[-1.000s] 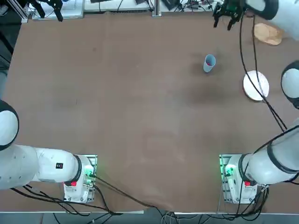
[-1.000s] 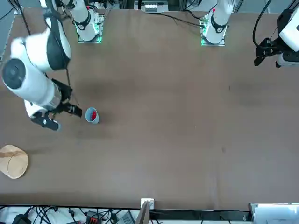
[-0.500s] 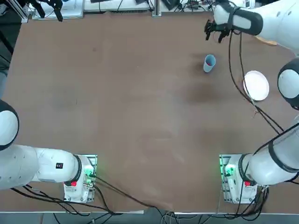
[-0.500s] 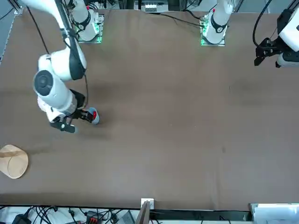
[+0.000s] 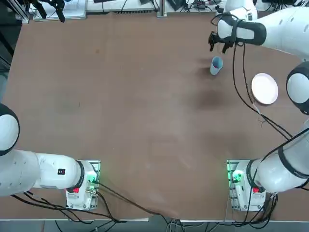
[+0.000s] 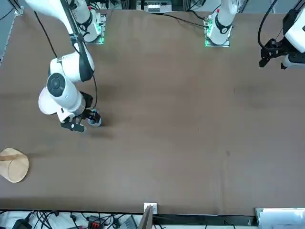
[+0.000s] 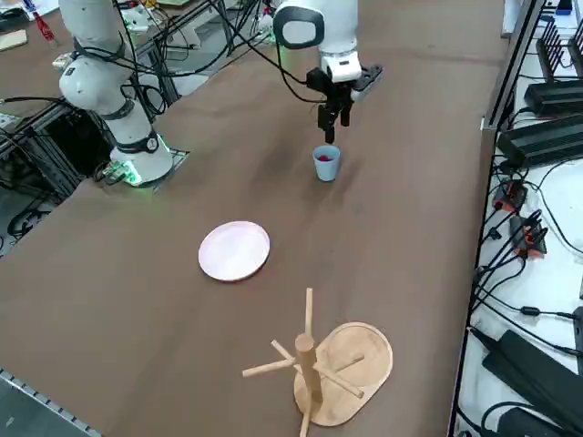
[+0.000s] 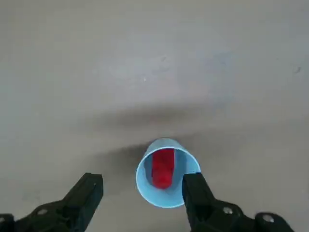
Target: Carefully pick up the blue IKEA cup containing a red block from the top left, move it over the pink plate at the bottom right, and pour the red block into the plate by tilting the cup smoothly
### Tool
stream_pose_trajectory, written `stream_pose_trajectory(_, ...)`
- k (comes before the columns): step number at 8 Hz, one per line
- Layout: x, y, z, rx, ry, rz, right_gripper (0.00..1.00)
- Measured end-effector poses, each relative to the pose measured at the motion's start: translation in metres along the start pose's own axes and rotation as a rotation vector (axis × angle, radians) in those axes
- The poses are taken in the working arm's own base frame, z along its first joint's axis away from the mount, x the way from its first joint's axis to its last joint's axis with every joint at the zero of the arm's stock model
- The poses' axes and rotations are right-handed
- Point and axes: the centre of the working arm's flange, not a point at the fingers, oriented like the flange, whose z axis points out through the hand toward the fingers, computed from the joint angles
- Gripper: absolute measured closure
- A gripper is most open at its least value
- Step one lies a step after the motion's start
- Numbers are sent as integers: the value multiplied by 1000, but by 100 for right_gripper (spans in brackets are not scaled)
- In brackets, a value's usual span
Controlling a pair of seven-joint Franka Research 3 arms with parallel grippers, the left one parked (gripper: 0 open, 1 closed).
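While end effector (image 8: 140, 193) hangs wide open, empty, above blue cup (image 8: 167, 171), brown tabletop (image 5: 145, 106) bears pink plate (image 5: 264, 88).

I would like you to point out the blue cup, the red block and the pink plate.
blue cup (image 8: 166, 200): right wrist view, on its near rim.
red block (image 8: 163, 167): right wrist view, on its top face inside the cup.
pink plate (image 7: 235, 250): right side view, on its bare centre.
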Motion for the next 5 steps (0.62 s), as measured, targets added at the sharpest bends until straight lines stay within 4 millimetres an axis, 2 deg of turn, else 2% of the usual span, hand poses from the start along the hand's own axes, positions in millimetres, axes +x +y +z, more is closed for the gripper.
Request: stream_pose_trajectory(5, -19, -2, 28, 4, 1, 4, 0)
